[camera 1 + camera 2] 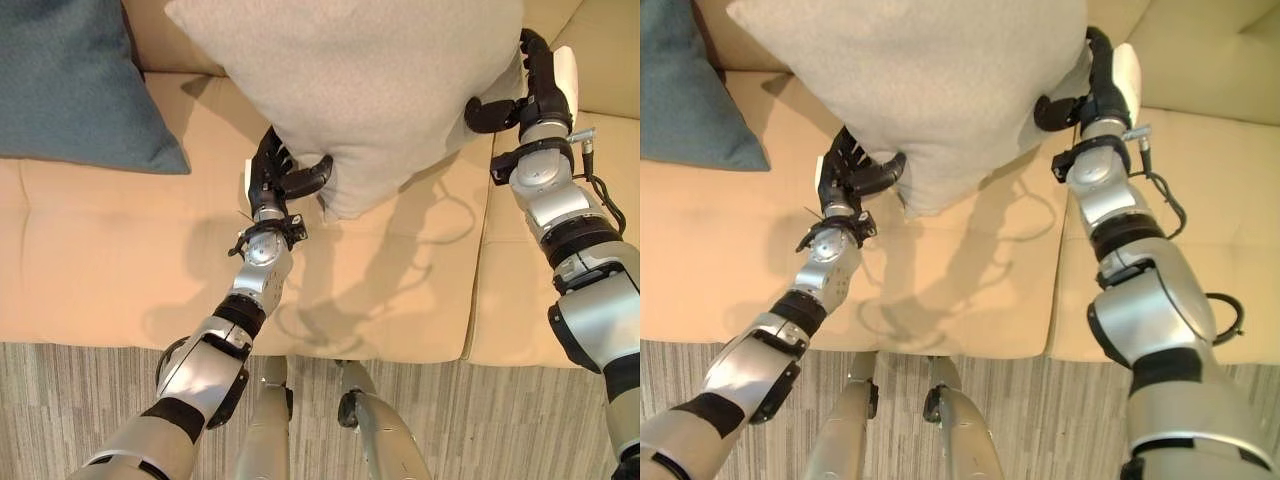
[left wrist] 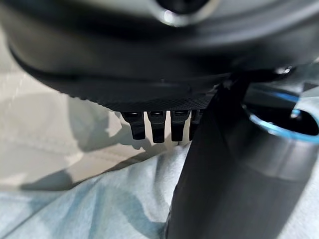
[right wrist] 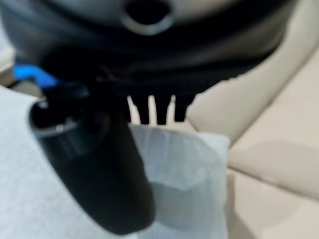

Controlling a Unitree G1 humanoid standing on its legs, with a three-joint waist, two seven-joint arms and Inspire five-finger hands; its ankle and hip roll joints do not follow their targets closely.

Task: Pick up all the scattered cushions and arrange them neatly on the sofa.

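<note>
A large light grey cushion (image 1: 370, 80) is tilted on the tan sofa (image 1: 120, 260), between both open hands. My left hand (image 1: 272, 178) is open around its lower corner, thumb on the near face and fingers behind. My right hand (image 1: 545, 85) is open at the cushion's right edge higher up, its thumb curled onto the fabric. In the left wrist view the thumb (image 2: 224, 164) lies across the grey cloth (image 2: 99, 199). In the right wrist view the thumb (image 3: 99, 169) lies across the cushion (image 3: 189, 169). A teal cushion (image 1: 70, 80) leans at the sofa's back left.
The sofa seat below the grey cushion is bare, with a seam (image 1: 478, 270) splitting it from the right seat section. Striped grey flooring (image 1: 100, 380) runs along the sofa's front edge.
</note>
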